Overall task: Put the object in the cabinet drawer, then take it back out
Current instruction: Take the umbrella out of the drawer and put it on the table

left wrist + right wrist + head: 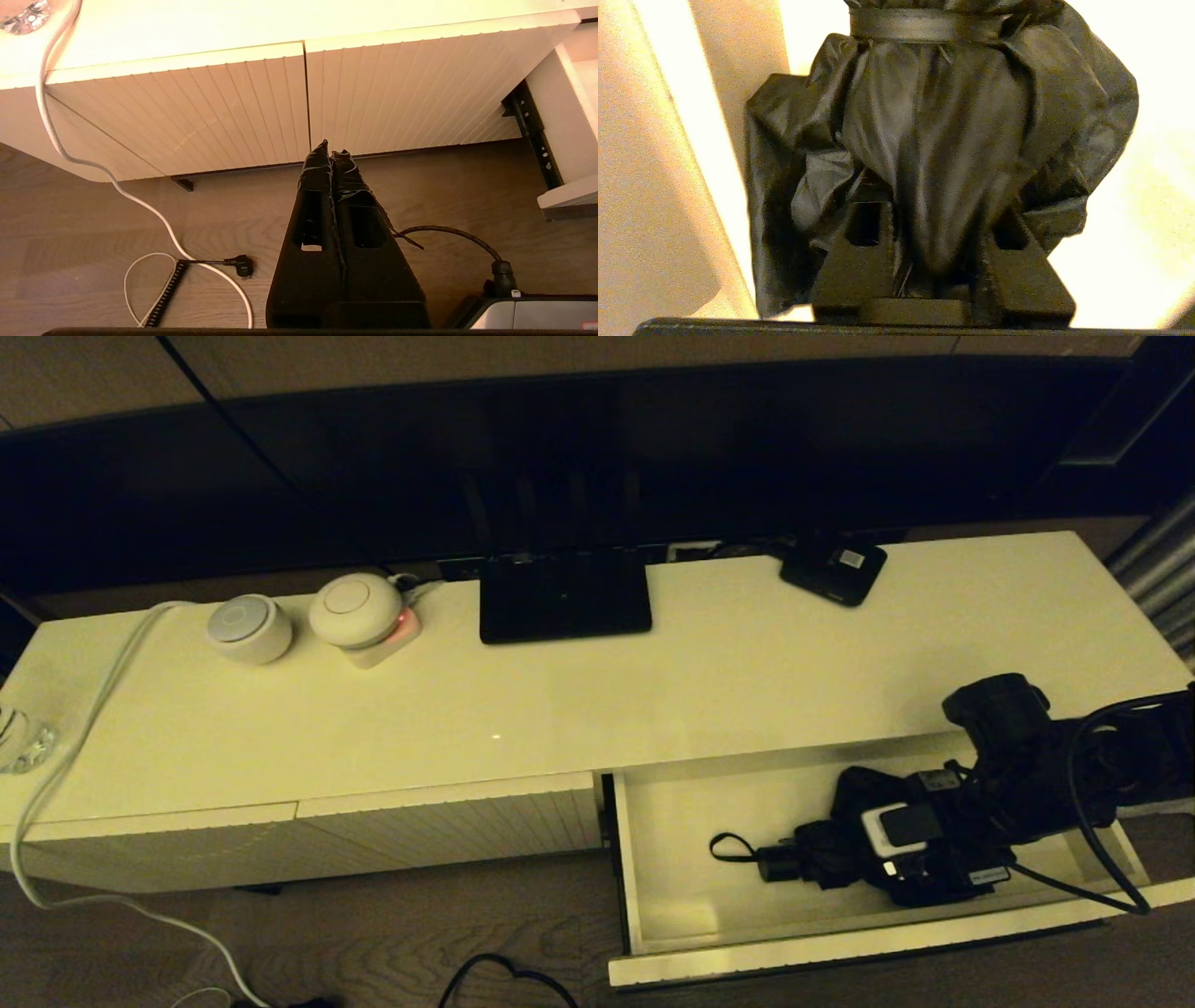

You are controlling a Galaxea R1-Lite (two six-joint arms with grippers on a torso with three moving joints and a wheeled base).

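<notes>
Umbrella (822,859) inside pulled-out drawer (840,947), grasped by right gripper (941,242) fingers; left gripper (331,151) fingers clenched, low beside cabinet fronts

Head view looks down on the cabinet drawer (672,859); wrist views look close.

cabinet top (709,681) | two white pucks (249,627) (356,609), black stand (564,595), black box (833,569) | drawer (653,859): umbrella (822,859)

We note the umbrella (934,140) is black cloth, creased, with a faint sheen. The cabinet top (653,691) looks smooth and glossy; the closed fronts (243,107) are finely ribbed and matt. The floor (93,224) shows wood grain.
</notes>
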